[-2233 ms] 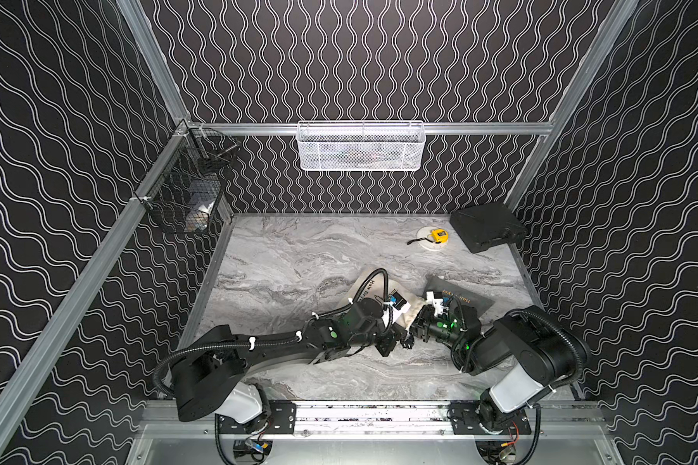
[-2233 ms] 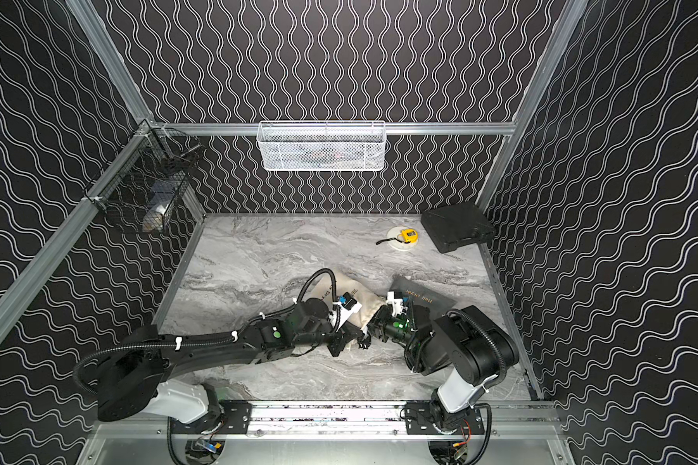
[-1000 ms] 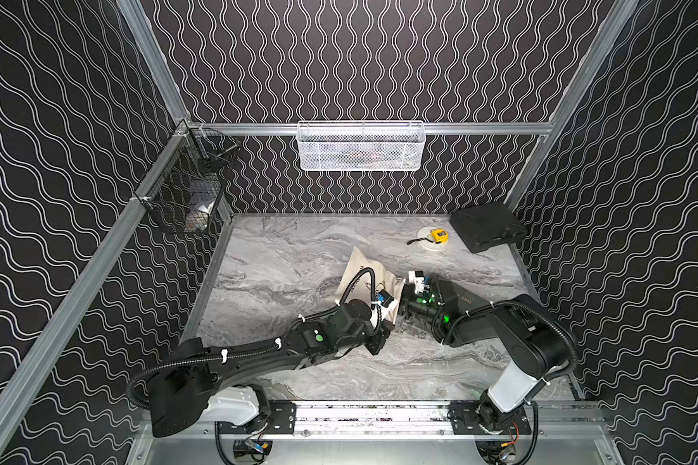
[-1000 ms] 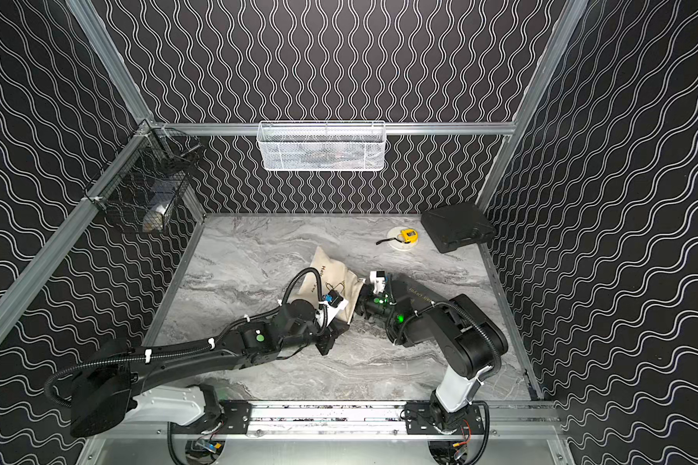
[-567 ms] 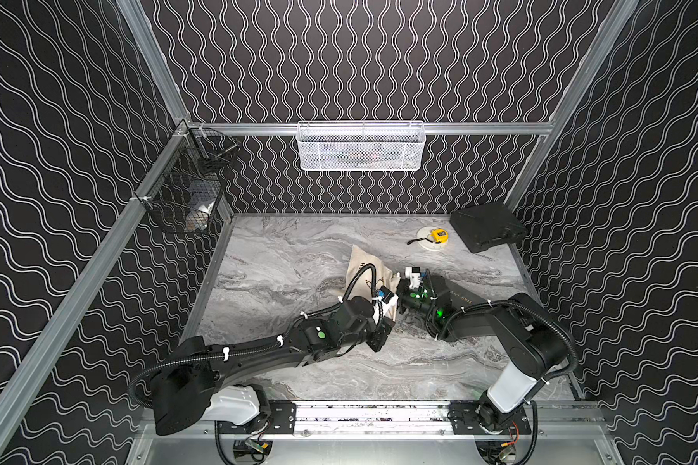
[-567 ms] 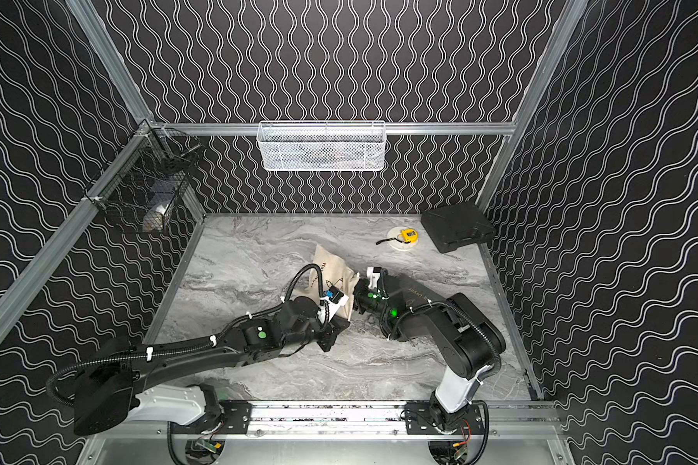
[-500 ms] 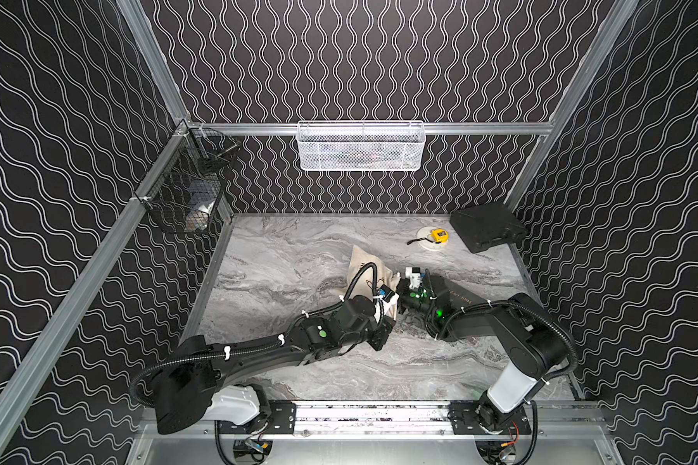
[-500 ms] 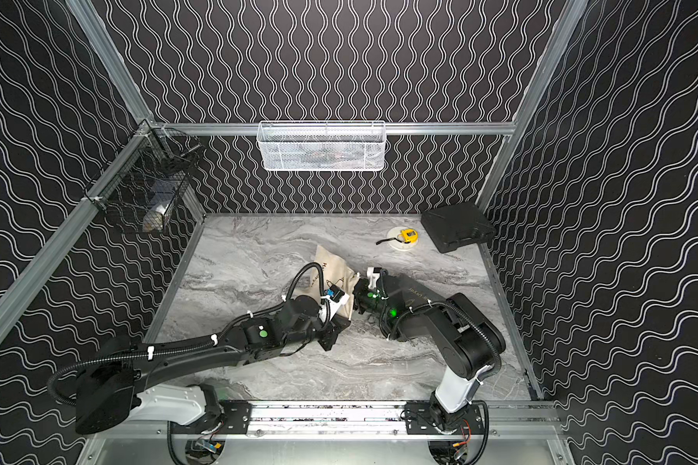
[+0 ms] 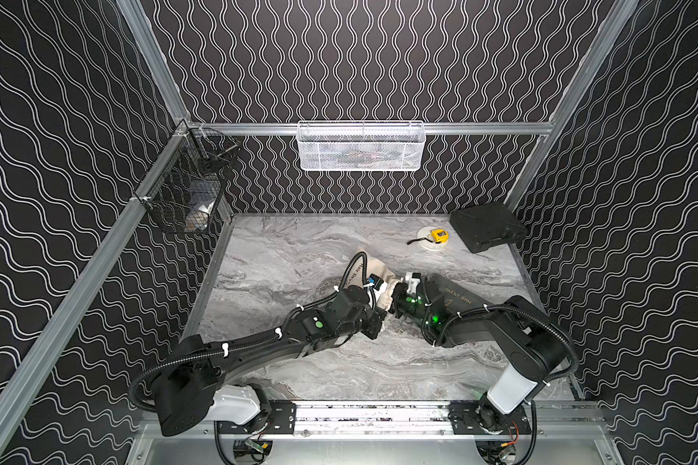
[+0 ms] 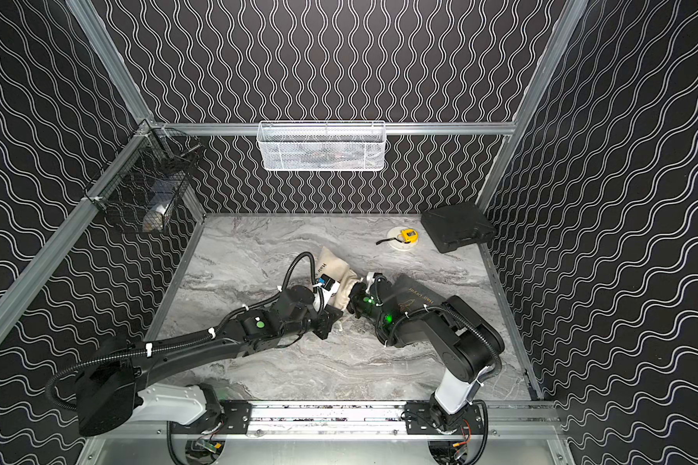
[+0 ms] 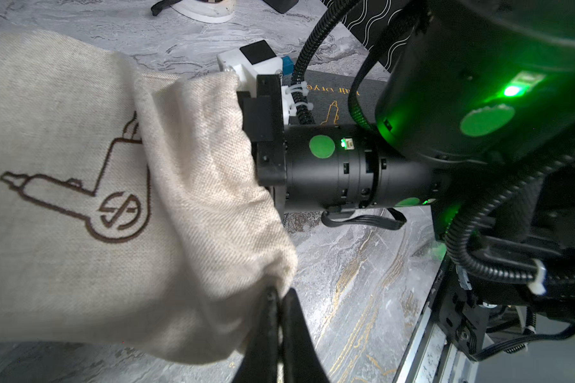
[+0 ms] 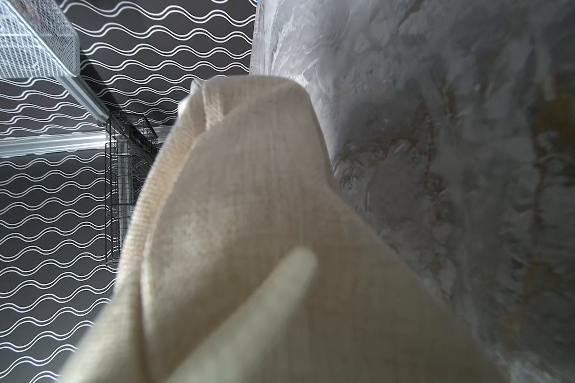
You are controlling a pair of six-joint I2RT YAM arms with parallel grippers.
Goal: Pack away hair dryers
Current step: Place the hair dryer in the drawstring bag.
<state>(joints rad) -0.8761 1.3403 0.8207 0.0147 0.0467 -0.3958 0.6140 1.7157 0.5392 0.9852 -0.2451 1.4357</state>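
While the rim of the beige bag point(image 11: 113, 199) is clamped by the left hand point(image 11: 278, 300), the right hand point(image 11: 261, 126) is sunk in its mouth, jaws hidden; no hair dryers seen, one judged mid-insertion.

Overhead pair; wrists close on bag point(image 11: 80, 199)

Both arms are matte black with a white link point(image 9: 234, 404) at the base. The left arm point(image 9: 258, 350) and right arm point(image 9: 480, 326) carry ribbed black cable hoses point(image 11: 316, 36) held by white zip ties point(image 9: 225, 349), round green stickers point(image 11: 321, 146) and green lights point(image 11: 512, 90). The left gripper point(image 11: 279, 296) has slim black fingers point(image 11: 263, 338).
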